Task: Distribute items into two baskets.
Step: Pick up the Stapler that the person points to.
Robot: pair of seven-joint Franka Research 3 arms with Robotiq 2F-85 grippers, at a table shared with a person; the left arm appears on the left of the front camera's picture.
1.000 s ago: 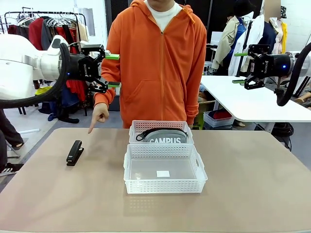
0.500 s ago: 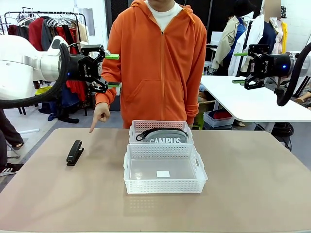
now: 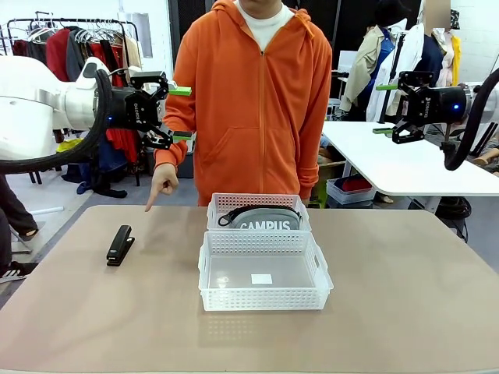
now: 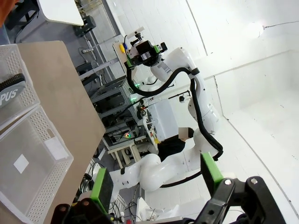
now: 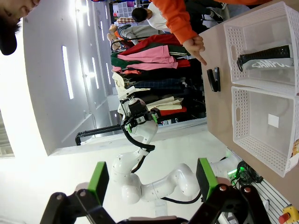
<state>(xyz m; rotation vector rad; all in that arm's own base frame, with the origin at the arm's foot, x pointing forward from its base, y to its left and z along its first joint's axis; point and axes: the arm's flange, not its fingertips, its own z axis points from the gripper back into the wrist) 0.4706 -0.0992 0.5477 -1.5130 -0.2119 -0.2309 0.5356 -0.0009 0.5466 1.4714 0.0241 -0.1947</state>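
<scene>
A small black stapler is laid left of the nearer translucent white lattice basket. The left gripper and right gripper are held open, empty. The stapler could be knocked aside by an off-centre grasp.

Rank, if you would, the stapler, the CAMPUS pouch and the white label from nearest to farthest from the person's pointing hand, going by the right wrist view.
From the pointing hand:
1. The stapler, on the bare table close by the fingertip.
2. The CAMPUS pouch, inside the basket on the person's side.
3. The white label, inside the basket on the robot's side.
</scene>
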